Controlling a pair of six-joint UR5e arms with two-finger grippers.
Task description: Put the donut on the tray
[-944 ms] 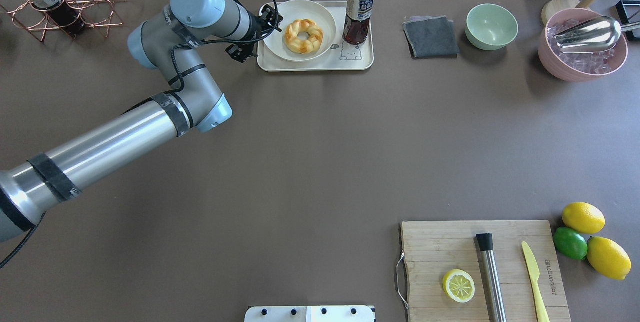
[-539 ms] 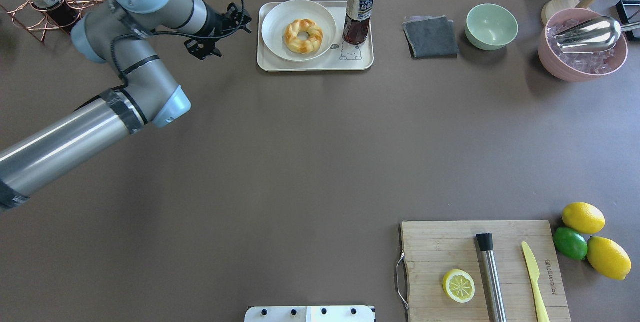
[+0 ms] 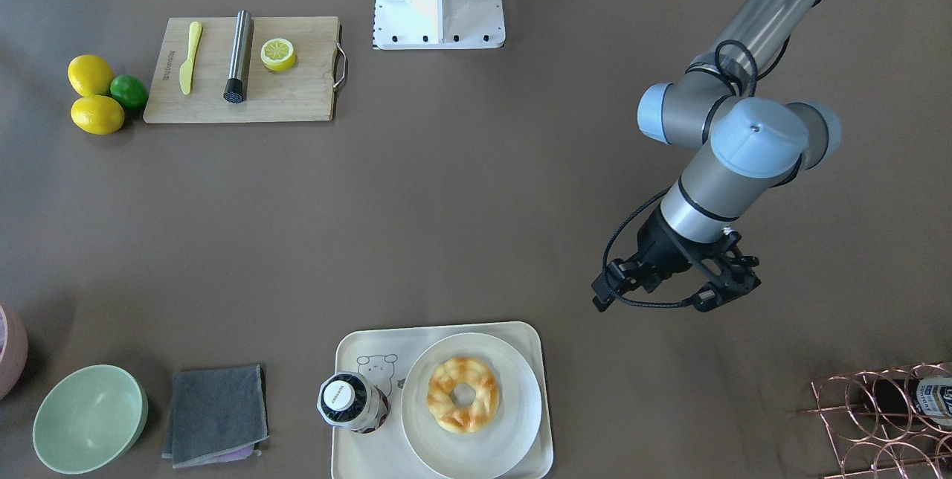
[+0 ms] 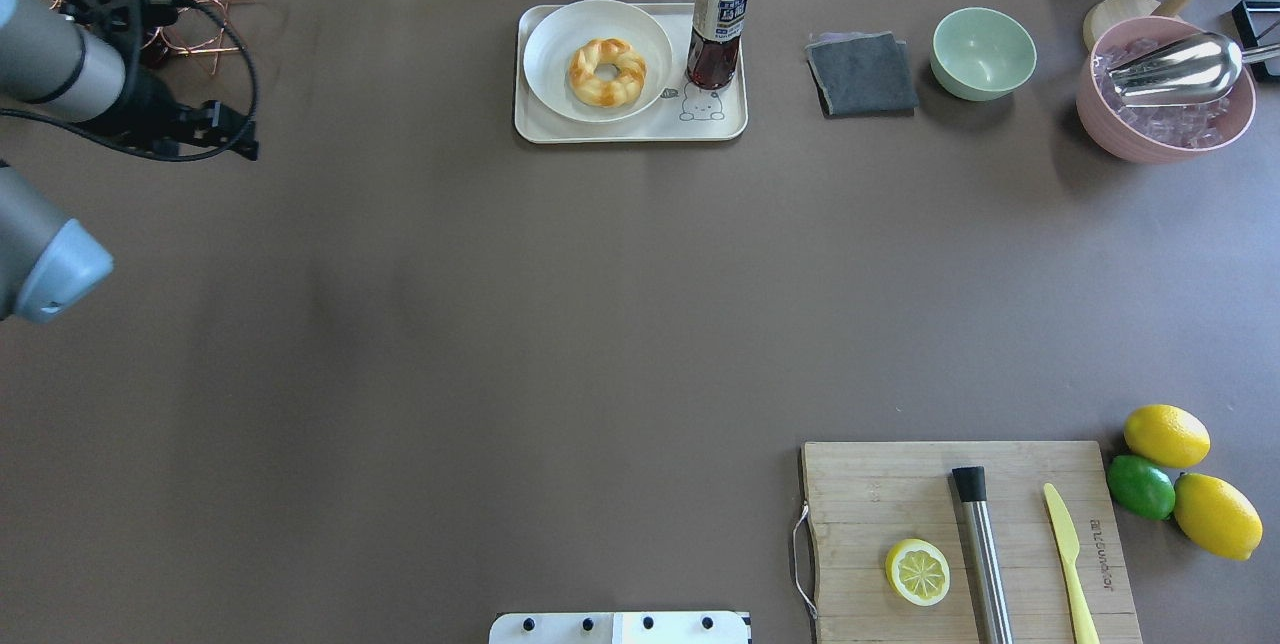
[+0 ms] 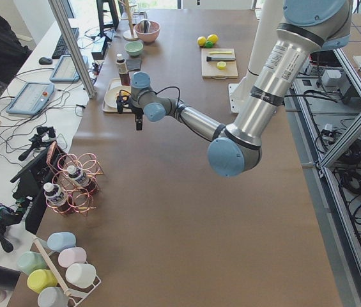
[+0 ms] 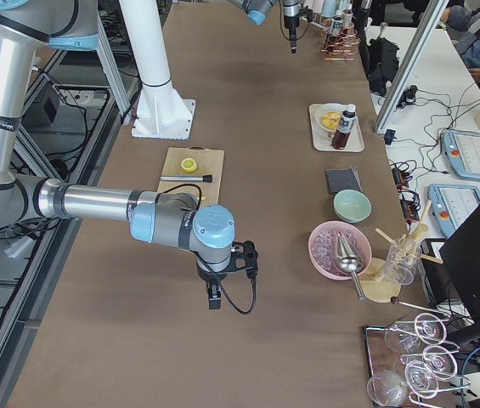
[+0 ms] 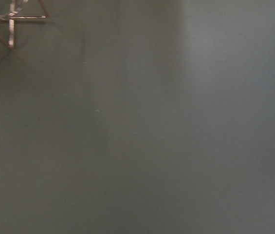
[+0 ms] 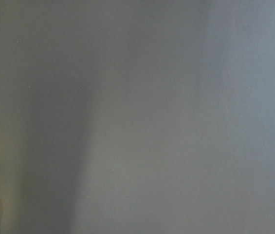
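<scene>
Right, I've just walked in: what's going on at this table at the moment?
The donut sits on a white plate, which rests on the cream tray beside a bottle, so it looks already placed. The left gripper hovers open and empty over bare table, well off to the side of the tray. The right gripper hangs over the table at the far end, touching nothing; it is open.

one donut (image 4: 607, 72), one tray (image 4: 600, 131), one plate (image 4: 560, 44), two bowls (image 4: 984, 54) (image 4: 1130, 146), two whole lemons (image 4: 1166, 435) (image 4: 1217, 516), one lime (image 4: 1140, 486)
</scene>
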